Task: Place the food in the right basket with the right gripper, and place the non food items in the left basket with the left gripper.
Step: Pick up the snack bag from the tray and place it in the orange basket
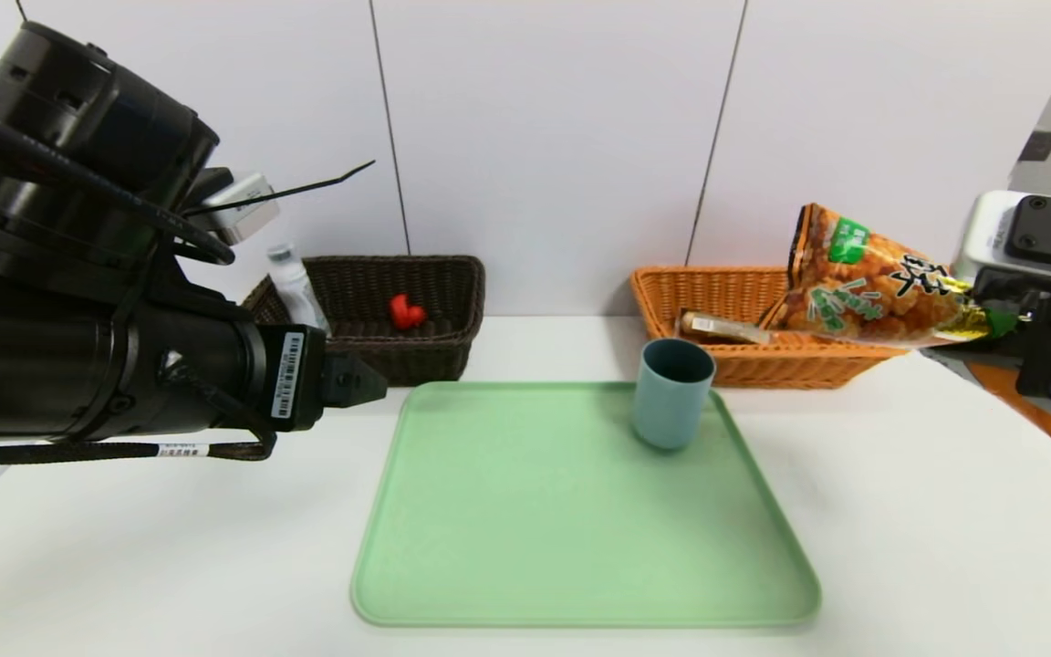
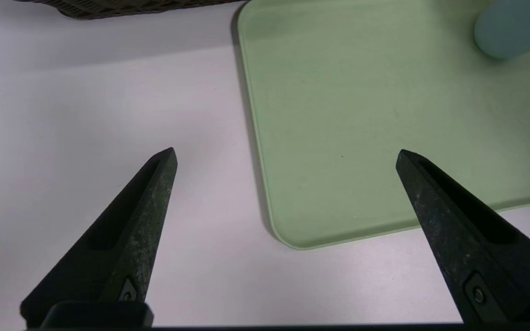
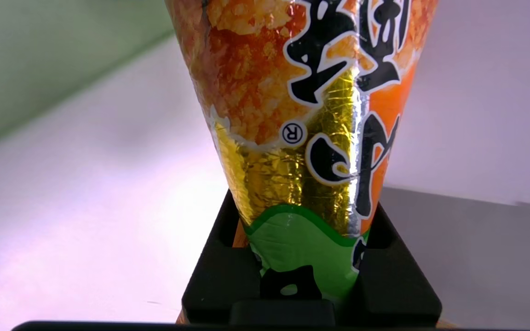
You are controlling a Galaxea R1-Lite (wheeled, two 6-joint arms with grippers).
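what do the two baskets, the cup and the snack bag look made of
Left basket and right basket: woven wicker, matte, weave visible. Cup: likely matte plastic, smooth and uniform. Snack bag, in the right gripper: glossy printed foil film, crinkled and reflective.

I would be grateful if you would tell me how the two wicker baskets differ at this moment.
The left basket is dark brown; the right basket is orange. The left basket holds a clear bottle leaning at one end and a small red toy; the right basket holds a wrapped bar. The snack bag gripped by the right pincer hangs in front of the right basket; nothing hangs over the left one. Both are rectangular with flared sides, against the wall.
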